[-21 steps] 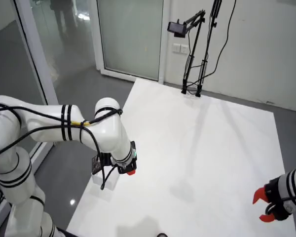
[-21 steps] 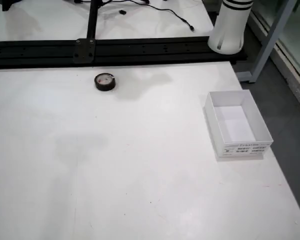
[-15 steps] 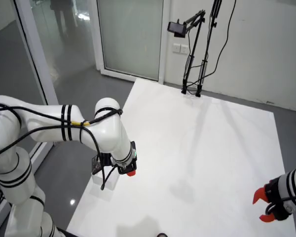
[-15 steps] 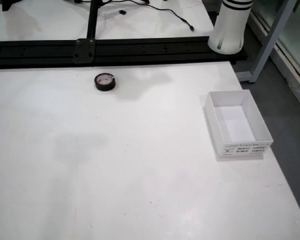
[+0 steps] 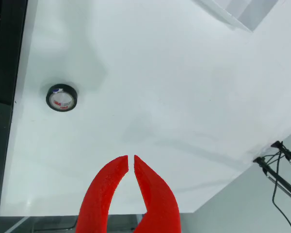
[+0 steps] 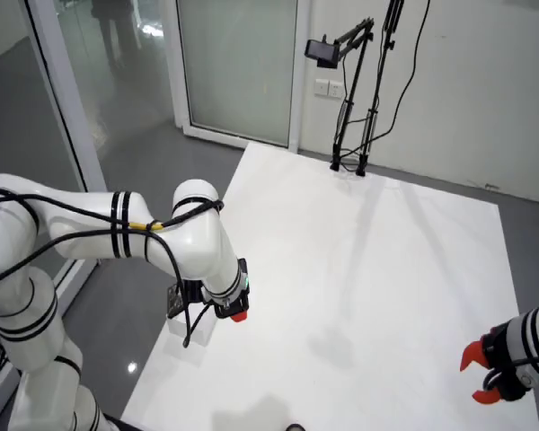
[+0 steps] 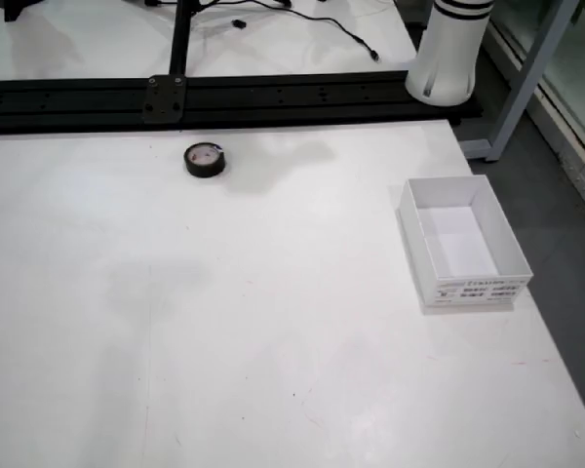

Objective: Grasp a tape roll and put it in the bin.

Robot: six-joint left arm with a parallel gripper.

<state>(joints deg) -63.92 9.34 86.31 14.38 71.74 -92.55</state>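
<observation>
tool (image 5: 131, 158) (closed) well apart from tape roll (image 5: 61, 97)

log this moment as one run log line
phase: approach | fingers: shut, empty, above table | tape: flat near rail, untouched | bin: empty

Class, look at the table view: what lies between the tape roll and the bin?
Nothing. In the table view, only bare white table runs from the tape roll to the bin.
</observation>
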